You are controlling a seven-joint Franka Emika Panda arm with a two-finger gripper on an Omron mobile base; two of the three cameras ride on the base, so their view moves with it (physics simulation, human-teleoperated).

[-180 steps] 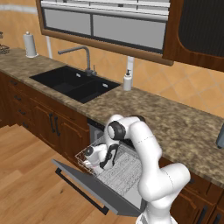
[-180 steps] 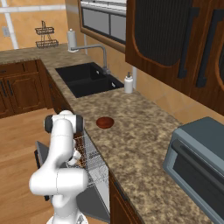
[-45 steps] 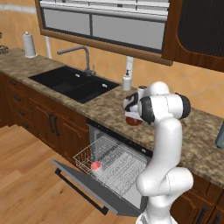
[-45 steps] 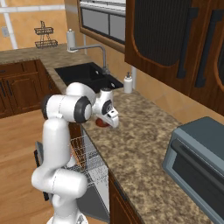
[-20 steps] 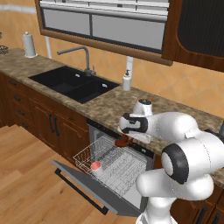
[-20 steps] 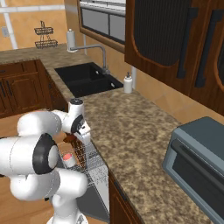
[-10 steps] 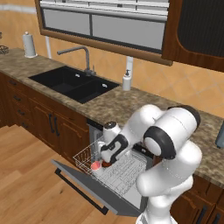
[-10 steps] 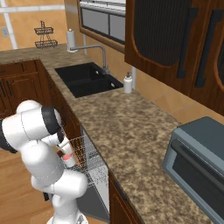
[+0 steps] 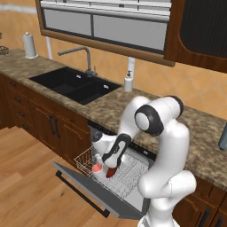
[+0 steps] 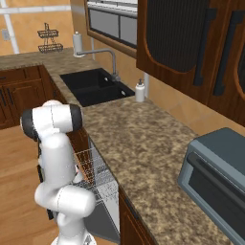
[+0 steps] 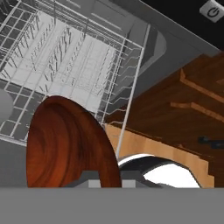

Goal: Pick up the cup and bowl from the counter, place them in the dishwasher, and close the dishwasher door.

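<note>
Looking down from my left base camera, I see the dishwasher door [image 9: 84, 188] dropped flat nearest me, its black bar handle along the front edge. Just beyond it the white wire rack [image 9: 119, 175] is pulled out over the door. My gripper [image 9: 111, 170] hangs low over the rack, pinching the bowl [image 9: 111, 171] by its rim; the bowl is tipped on edge, dark reddish-brown. In the hand camera the bowl [image 11: 65, 142] stands in the foreground between the fingers, with the rack [image 11: 65, 65] behind it. The cup [image 9: 97, 168] sits in the rack just left of the bowl, pink-red inside showing. Behind the rack runs the speckled counter [image 9: 111, 104], with the black sink [image 9: 75, 84] to the left and a white soap dispenser [image 9: 128, 82] against the wall. From the right base camera, the counter [image 10: 143, 153] stretches away and a grey toaster oven [image 10: 215, 177] stands on it at right.
</note>
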